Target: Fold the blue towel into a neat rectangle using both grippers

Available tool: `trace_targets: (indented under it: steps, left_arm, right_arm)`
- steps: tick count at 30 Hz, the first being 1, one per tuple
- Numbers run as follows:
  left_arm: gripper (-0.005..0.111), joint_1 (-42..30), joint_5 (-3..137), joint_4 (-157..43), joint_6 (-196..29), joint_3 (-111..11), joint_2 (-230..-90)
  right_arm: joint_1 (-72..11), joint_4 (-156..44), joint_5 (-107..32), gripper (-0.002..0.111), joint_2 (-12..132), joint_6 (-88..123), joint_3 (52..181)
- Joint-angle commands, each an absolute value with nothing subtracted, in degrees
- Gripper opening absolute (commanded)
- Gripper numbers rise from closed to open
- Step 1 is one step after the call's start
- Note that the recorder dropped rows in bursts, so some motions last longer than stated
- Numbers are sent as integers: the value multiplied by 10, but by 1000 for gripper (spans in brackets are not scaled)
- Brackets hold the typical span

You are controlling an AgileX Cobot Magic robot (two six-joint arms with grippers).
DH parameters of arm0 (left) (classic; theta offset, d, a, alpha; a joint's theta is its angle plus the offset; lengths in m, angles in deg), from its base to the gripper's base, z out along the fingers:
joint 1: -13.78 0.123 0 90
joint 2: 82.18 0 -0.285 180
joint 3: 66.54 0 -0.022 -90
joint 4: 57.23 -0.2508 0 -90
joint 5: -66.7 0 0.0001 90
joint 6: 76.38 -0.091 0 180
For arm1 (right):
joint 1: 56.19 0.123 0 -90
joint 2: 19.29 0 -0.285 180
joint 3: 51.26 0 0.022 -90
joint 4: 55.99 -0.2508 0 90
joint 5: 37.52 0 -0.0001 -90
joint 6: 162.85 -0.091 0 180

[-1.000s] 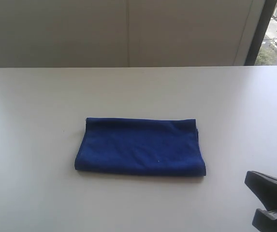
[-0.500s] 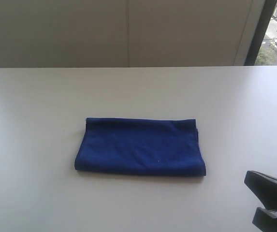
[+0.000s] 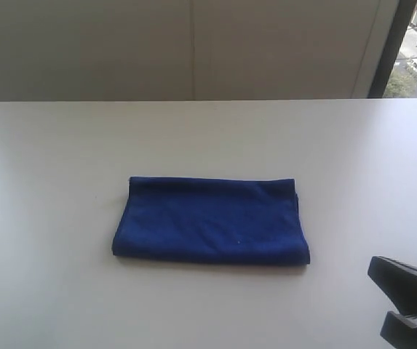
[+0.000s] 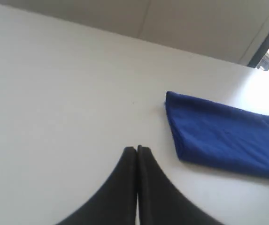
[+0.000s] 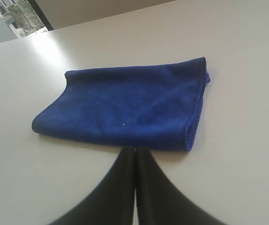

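Wide white table, and at its middle lies the blue towel, folded into a flat rectangle. Right gripper: jaws pressed together, pointing at the towel's long edge, clear of it. Left gripper: jaws pressed together too, off beside the short end.

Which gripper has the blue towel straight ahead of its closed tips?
The right gripper; the left gripper has the blue towel off to one side.
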State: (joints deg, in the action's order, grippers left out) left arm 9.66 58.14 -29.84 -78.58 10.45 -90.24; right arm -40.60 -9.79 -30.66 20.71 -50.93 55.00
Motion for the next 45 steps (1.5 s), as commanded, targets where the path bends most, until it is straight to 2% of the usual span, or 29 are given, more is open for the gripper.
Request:
trace_targets:
  steps: [1, 8, 36, 40, 45]
  left_arm:
    - [0, 97, 543, -547, -551, 107, -900]
    - [0, 97, 542, -550, -676, 107, -900]
    - [0, 97, 546, -550, -676, 107, -900]
    - [0, 97, 546, -550, -676, 107, -900]
    - [0, 97, 546, -550, -676, 107, -900]
  right_arm:
    - [-407, -97, -301, 0, 206, -511, 549]
    - [-407, -97, -301, 0, 206, -511, 549]
    - [-407, -97, -301, 0, 206, -520, 549]
    - [-424, -97, -305, 0, 138, -520, 548]
    - [-501, -98, -302, 0, 13, -525, 548]
